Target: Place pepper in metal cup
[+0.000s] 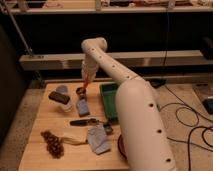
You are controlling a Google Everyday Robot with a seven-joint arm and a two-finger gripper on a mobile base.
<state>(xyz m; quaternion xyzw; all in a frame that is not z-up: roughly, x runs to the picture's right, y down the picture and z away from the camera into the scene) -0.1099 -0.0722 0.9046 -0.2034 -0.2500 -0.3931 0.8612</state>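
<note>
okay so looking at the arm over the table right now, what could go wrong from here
The gripper holds the pepper just above the small metal cup at the table's far side. The pepper is long and the cup narrow, so it might catch the rim and fall onto the table. Lowering further could nudge or tip the cup. A blue cloth lies close by.

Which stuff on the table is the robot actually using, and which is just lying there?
Using:
hand, above the far side of the table
pepper, hanging at the hand
metal cup, just below

Just lying there:
green tray
grapes
blue-grey cloth
dark block
</note>
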